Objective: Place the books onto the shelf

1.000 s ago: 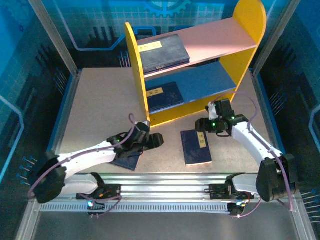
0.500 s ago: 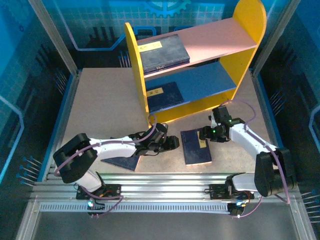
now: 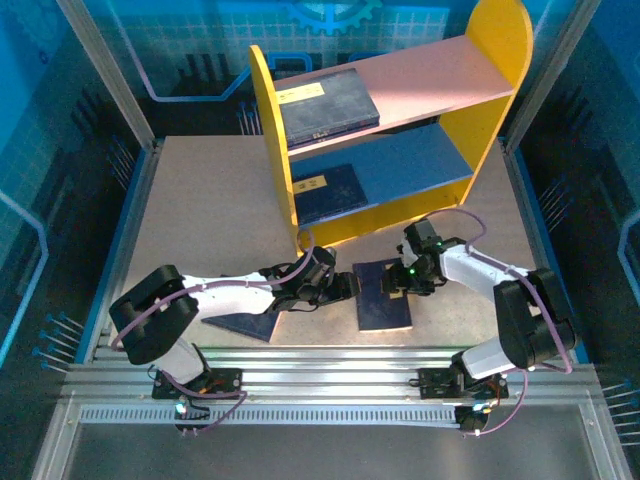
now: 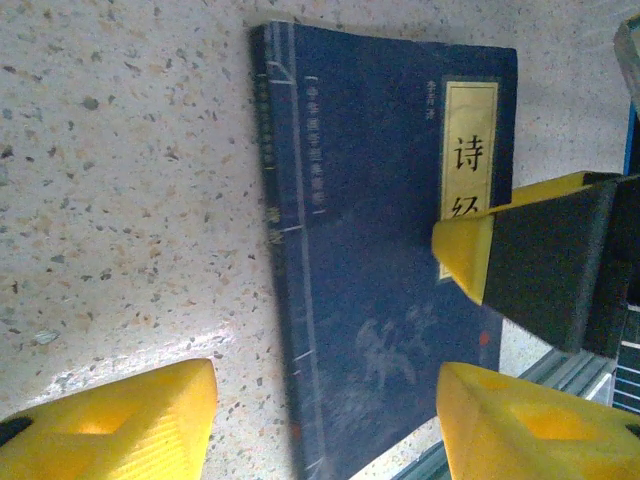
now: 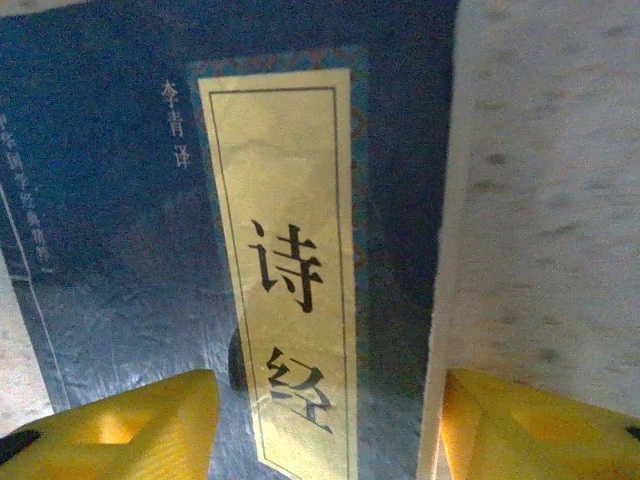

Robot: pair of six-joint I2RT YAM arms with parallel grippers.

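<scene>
A dark navy book (image 3: 382,308) with a yellow label lies flat on the table in front of the shelf (image 3: 270,130). My left gripper (image 3: 346,287) is open at its left edge. In the left wrist view, the left gripper (image 4: 330,420) straddles the spine side of this book (image 4: 380,250). My right gripper (image 3: 398,283) is open at the book's top right. In the right wrist view, the right gripper (image 5: 325,428) spans the book's (image 5: 120,200) label and right edge. One book (image 3: 325,105) lies on the pink board and another (image 3: 330,192) on the blue board.
Another navy book (image 3: 243,325) lies on the table under my left forearm, near the front rail (image 3: 330,365). One yellow finger of the right gripper (image 4: 530,260) shows over the book in the left wrist view. Bare table (image 3: 200,210) lies left of the shelf.
The left arm swung right, from the left book to the middle book's left edge. The right gripper came down and left onto that book's top right corner. The book shifted slightly left.
</scene>
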